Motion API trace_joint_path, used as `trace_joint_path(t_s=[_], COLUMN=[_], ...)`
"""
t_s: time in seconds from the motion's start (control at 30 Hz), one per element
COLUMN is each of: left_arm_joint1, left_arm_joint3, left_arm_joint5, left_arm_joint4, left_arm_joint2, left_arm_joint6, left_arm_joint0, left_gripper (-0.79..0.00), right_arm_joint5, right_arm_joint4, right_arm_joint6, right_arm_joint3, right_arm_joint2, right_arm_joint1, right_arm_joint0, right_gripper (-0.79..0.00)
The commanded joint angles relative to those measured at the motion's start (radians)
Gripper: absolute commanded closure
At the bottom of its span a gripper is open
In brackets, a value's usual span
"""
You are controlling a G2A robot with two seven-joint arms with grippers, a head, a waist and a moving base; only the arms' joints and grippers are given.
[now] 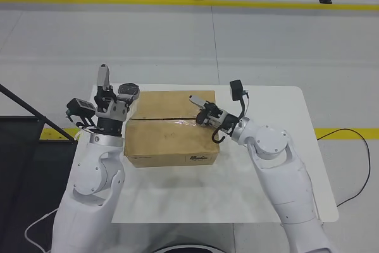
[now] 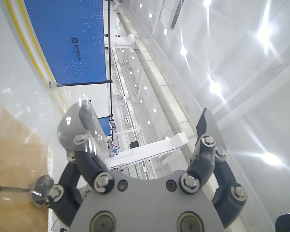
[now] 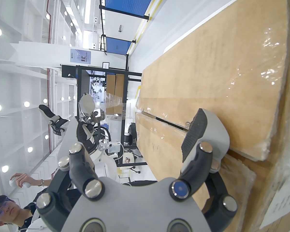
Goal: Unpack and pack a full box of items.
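A closed cardboard box (image 1: 170,129) sits mid-table, its two top flaps meeting at a seam (image 1: 170,118) under glossy clear tape. My left gripper (image 1: 116,85) is raised at the box's left end, pointing upward and open; a loose piece of clear tape (image 2: 84,124) clings to one finger. A corner of the box (image 2: 12,146) lies below it. My right gripper (image 1: 203,109) is open at the box's right end, level with the seam. In the right wrist view one fingertip (image 3: 203,131) rests on the box top (image 3: 220,73) by the seam's end.
The box stands on a white table (image 1: 271,190) with free surface in front and to the right. Black print is on the box's front side. A black pole (image 1: 12,101) slants past the table's left edge.
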Motion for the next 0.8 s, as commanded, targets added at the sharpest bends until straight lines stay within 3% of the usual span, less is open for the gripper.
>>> trace_joint_path(t_s=[0.0, 0.77], left_arm_joint1=[-0.002, -0.024], left_arm_joint3=[0.001, 0.031], left_arm_joint5=[0.0, 0.035], left_arm_joint4=[0.004, 0.022], left_arm_joint2=[0.007, 0.076], left_arm_joint6=[-0.002, -0.018], left_arm_joint0=[-0.003, -0.052], left_gripper=[-0.785, -0.785], right_arm_joint5=[0.001, -0.029], right_arm_joint4=[0.001, 0.012], right_arm_joint6=[-0.001, -0.046], right_arm_joint3=[0.0, -0.13], right_arm_joint2=[0.0, 0.11], right_arm_joint1=[0.001, 0.037], right_arm_joint0=[0.0, -0.1], right_gripper=[-0.785, -0.785])
